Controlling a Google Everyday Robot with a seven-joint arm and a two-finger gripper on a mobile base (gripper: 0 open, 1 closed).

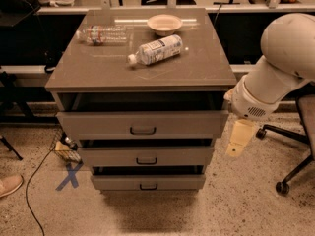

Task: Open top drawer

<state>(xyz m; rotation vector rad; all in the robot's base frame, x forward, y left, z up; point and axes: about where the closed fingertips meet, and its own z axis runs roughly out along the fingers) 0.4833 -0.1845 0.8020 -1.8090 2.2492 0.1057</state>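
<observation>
A blue tape X (69, 175) marks the speckled floor, low and well left of the pale cream gripper (233, 150). The gripper hangs pointing down from a bulky white arm (275, 73) bent at the cabinet's right corner; I cannot tell whether it is open or closed. Just left of it, the grey-taupe top drawer (98, 124) with a black pull handle (142, 130) stands partly pulled out. Above and beyond lie a white-labelled plastic bottle (156, 49) with unreadable print, a clear bottle (102, 34) and a cream bowl (164, 23).
</observation>
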